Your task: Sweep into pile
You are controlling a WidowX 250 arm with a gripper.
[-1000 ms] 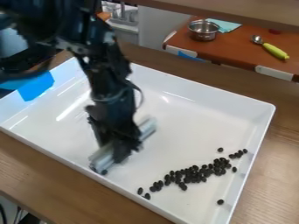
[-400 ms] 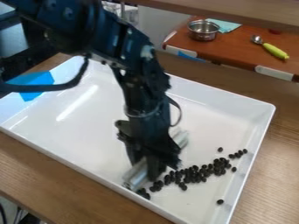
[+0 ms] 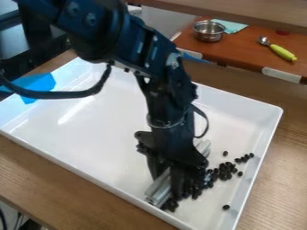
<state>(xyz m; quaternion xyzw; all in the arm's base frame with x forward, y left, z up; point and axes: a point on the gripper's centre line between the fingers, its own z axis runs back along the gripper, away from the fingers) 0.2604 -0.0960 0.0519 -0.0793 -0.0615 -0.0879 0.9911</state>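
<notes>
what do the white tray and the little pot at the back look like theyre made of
Tray: probably glossy plastic, as light glares off its smooth white surface, though enamel is possible. Pot: likely polished metal, silvery with bright highlights.

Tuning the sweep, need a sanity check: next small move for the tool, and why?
Probably a short, low push of the bar toward the tray's right wall. The tool grips the bar, dark beans lie right along its right side, and more trail off toward that wall, so this should bunch them.
</notes>
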